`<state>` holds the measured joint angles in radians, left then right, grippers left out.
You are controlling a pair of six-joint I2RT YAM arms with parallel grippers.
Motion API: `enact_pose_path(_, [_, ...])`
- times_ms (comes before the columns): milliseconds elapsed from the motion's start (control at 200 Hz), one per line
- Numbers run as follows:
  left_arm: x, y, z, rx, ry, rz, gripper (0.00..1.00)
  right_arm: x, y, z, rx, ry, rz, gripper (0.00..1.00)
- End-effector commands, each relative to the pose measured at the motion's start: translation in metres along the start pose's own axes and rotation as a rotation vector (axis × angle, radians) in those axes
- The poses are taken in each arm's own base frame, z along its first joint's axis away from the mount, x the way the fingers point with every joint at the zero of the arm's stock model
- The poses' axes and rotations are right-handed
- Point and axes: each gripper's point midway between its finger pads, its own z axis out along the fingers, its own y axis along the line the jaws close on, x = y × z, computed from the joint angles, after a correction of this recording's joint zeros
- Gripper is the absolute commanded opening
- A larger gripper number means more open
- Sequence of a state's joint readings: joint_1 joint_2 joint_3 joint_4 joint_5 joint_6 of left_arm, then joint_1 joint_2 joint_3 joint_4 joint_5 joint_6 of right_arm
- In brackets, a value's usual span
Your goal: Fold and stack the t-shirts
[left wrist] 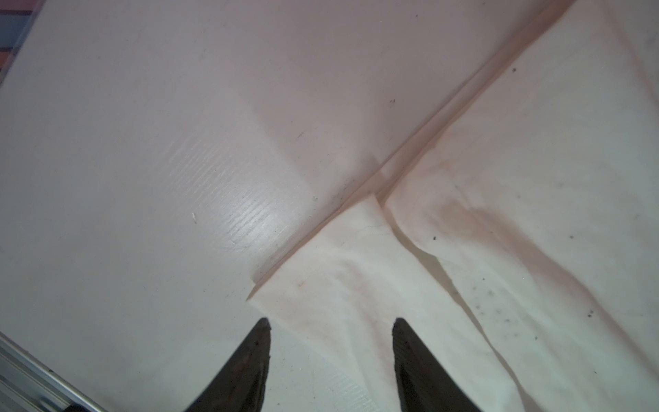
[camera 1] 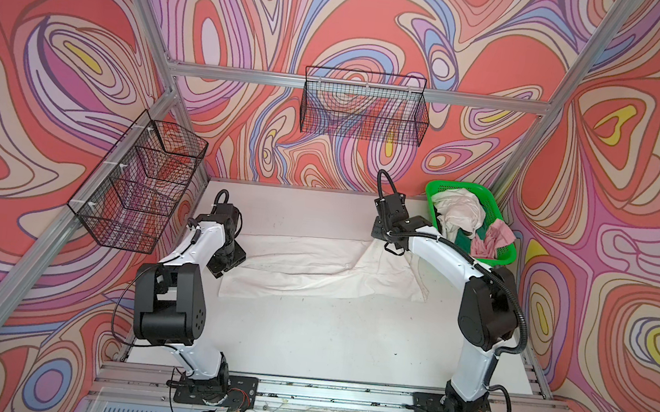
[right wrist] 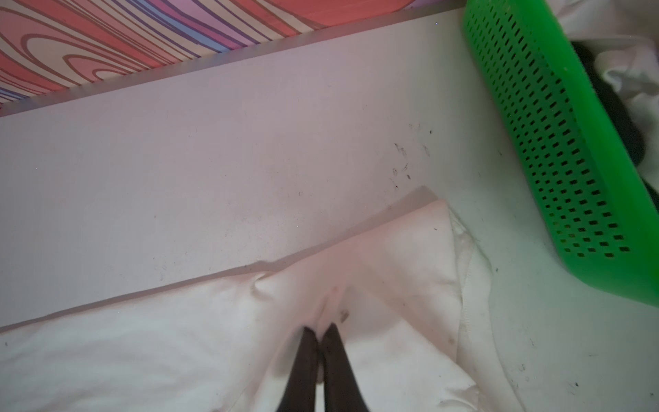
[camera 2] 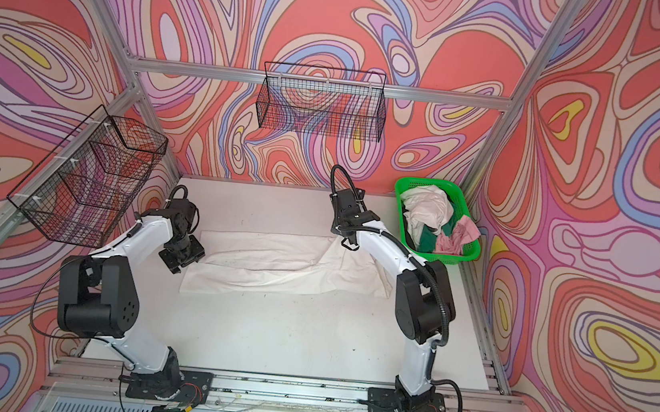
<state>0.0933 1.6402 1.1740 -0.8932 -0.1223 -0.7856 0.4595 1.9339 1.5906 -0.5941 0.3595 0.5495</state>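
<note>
The large white cotton t-shirt (camera 1: 313, 268) lies across the middle of the white tabletop (camera 1: 306, 338), folded into a long band. The right gripper (right wrist: 321, 330) is pinched together on a ridge of cloth at the end nearest the bright green plastic mesh basket (right wrist: 556, 142), tenting it up, presumably to carry that end over. The left gripper (left wrist: 331, 323) hovers over the opposite end, jaws apart, holding nothing. A crumpled white t-shirt (camera 1: 455, 212), a dark green t-shirt (camera 1: 464, 240) and a pale pink t-shirt (camera 1: 492, 238) wait in the basket.

White t-shirt (camera 1: 304, 271), bright green basket (camera 1: 496, 259)
</note>
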Motion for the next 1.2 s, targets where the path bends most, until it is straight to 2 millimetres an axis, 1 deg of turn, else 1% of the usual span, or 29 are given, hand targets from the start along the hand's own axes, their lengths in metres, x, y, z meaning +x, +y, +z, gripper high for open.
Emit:
enact_pose_path(0, [0.004, 0.017, -0.001, -0.045, -0.010, -0.007, 0.59, -0.002, -0.002, 0.009, 0.027, 0.013, -0.010, 0.00])
enact_pose_path(20, [0.004, 0.018, 0.000, -0.045, -0.012, -0.009, 0.63, 0.000, -0.002, 0.011, 0.030, 0.017, -0.013, 0.00])
enact_pose_path(50, [0.005, 0.019, 0.000, -0.049, -0.013, -0.010, 0.65, 0.001, -0.003, 0.012, 0.036, 0.019, -0.016, 0.00])
enact_pose_path(160, [0.009, 0.024, 0.006, -0.057, -0.003, -0.018, 0.66, 0.006, -0.007, 0.022, 0.058, 0.031, -0.019, 0.00])
enact_pose_path(285, [0.008, 0.030, 0.009, -0.067, 0.007, -0.031, 0.67, 0.013, -0.012, 0.037, 0.077, 0.060, -0.015, 0.00])
enact_pose_path(330, [0.008, 0.031, 0.009, -0.068, 0.005, -0.034, 0.72, 0.016, -0.014, 0.042, 0.084, 0.069, -0.014, 0.00])
enact_pose_path(441, [0.007, 0.032, 0.009, -0.067, -0.003, -0.033, 0.73, 0.020, -0.022, 0.054, 0.109, 0.083, -0.010, 0.00])
enact_pose_path(541, [0.009, 0.035, 0.011, -0.073, -0.001, -0.034, 0.74, 0.027, -0.025, 0.066, 0.125, 0.105, -0.010, 0.00])
enact_pose_path(621, [0.010, 0.037, 0.015, -0.082, 0.003, -0.038, 0.74, 0.033, -0.026, 0.072, 0.136, 0.117, -0.017, 0.00])
enact_pose_path(741, [0.010, 0.038, 0.016, -0.084, 0.010, -0.044, 0.74, 0.036, -0.030, 0.077, 0.155, 0.122, -0.026, 0.00])
enact_pose_path(821, [0.011, 0.038, 0.015, -0.074, 0.007, -0.050, 0.74, 0.037, -0.029, 0.078, 0.151, 0.130, -0.032, 0.00])
enact_pose_path(901, [0.011, 0.038, 0.013, -0.062, -0.003, -0.048, 0.74, 0.033, -0.025, 0.075, 0.131, 0.126, -0.030, 0.00])
enact_pose_path(981, [0.012, 0.040, 0.012, -0.064, -0.003, -0.045, 0.75, 0.030, -0.025, 0.076, 0.133, 0.122, -0.031, 0.00])
enact_pose_path(1142, [0.016, 0.044, 0.011, -0.050, 0.004, -0.044, 0.75, 0.030, -0.029, 0.088, 0.116, 0.158, -0.006, 0.00])
enact_pose_path(1152, [0.016, 0.044, 0.011, -0.050, 0.003, -0.044, 0.76, 0.030, -0.029, 0.089, 0.113, 0.159, -0.006, 0.00])
enact_pose_path(1172, [0.016, 0.046, 0.010, -0.050, 0.003, -0.045, 0.81, 0.029, -0.027, 0.089, 0.104, 0.160, -0.009, 0.00])
enact_pose_path(1197, [0.015, 0.047, 0.008, -0.049, -0.003, -0.046, 0.82, 0.028, -0.025, 0.090, 0.094, 0.161, -0.013, 0.00])
